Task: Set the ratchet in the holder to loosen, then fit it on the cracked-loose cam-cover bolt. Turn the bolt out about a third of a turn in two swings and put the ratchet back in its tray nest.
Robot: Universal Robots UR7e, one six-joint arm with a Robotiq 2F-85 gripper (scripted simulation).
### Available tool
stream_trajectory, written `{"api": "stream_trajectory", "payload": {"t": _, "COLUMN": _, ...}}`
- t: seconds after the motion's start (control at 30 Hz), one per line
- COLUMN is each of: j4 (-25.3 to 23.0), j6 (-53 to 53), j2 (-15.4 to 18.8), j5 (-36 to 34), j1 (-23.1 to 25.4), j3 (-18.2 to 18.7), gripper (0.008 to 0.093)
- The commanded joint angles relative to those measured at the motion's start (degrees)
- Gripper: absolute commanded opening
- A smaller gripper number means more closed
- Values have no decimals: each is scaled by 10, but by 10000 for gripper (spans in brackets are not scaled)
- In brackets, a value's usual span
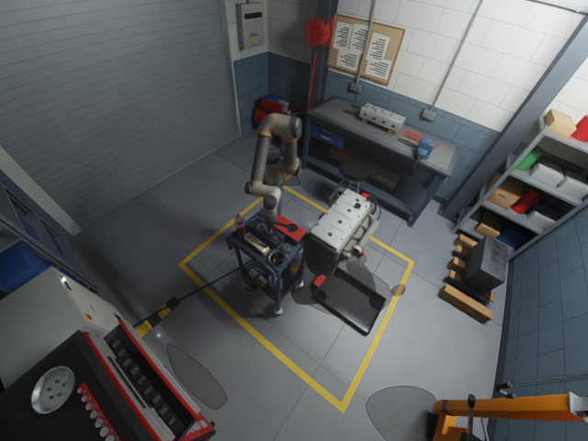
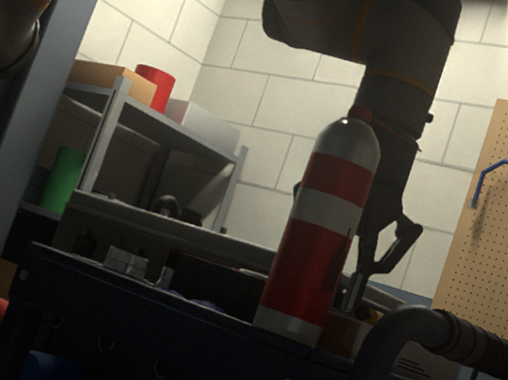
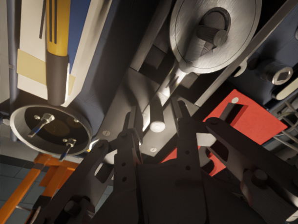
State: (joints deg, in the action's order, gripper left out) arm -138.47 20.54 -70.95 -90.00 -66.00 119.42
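Note:
On the blue tool cart (image 1: 268, 251) inside the yellow floor square, the ratchet (image 3: 195, 41) stands in its holder, its round silver head with the direction lever (image 3: 207, 36) showing in the wrist camera and its handle (image 3: 156, 115) running down towards me. The engine with the pale cam cover (image 1: 343, 219) stands just right of the cart. My gripper (image 3: 156, 115) is lowered over the cart top, with the handle's end lying between its fingers. It is open and holds nothing.
A round magnetic dish (image 3: 50, 129) with two bolts sits left of the gripper, under a yellow-handled tool (image 3: 56, 49). A red tray (image 1: 290, 227) lies on the cart's right. A red-and-silver spray can (image 2: 321, 230) stands at the cart's edge; a black drip pan (image 1: 351, 299) lies on the floor.

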Motion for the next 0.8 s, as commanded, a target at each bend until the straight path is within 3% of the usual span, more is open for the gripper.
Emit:
{"api": "stream_trajectory", "payload": {"t": 0.0, "j4": 0, "j6": 0, "j2": 0, "j5": 0, "j1": 0, "j3": 0, "gripper": 420}}
{"api": "stream_trajectory", "payload": {"t": 0.2, "j4": 0, "j6": 0, "j2": 0, "j5": 0, "j1": 0, "j3": 0, "gripper": 420}}
{"api": "stream_trajectory", "payload": {"t": 0.77, "j4": -1, "j6": 0, "j2": 0, "j5": 0, "j1": 0, "j3": 0, "gripper": 85}}
